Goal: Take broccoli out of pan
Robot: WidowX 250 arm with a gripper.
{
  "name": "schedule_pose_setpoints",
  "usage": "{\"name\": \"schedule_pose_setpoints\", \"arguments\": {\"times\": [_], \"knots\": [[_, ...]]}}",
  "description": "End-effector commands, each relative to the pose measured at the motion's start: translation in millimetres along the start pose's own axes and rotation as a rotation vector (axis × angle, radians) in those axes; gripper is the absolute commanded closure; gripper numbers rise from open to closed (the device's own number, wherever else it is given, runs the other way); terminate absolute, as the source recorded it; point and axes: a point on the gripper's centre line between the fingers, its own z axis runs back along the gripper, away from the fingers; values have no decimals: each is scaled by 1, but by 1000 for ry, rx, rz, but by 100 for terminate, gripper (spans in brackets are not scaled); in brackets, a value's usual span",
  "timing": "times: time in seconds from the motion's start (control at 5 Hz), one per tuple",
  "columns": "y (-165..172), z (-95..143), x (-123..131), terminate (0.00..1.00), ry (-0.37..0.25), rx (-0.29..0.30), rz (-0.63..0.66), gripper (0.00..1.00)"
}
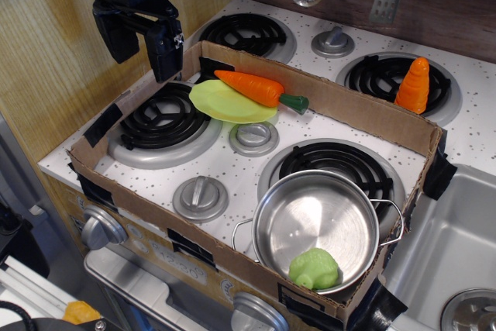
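The broccoli lies inside the pan, against its near wall. The pan stands on the front right burner of the surface, within a cardboard frame. A carrot rests on a plate. The hand hangs well apart at the left, fingers spread, holding nothing.

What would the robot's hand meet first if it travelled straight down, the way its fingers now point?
Most likely the left front burner or the cardboard wall beside it, since the hand hangs open above that corner; depth is unclear from one view. The broccoli in the pan lies far off that line.
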Motion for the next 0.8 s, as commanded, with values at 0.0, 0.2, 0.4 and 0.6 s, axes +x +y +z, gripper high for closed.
{"name": "schedule_pose_setpoints", "arguments": {"times": [0.0, 0.2, 0.4, 0.6], "knots": [[0, 0, 0, 0, 0, 0, 0, 0], [-15, 18, 5, 0, 58, 23, 33, 0], [-46, 37, 3, 0, 63, 48, 121, 0], [-85, 44, -1, 0, -2, 95, 191, 0]]}}
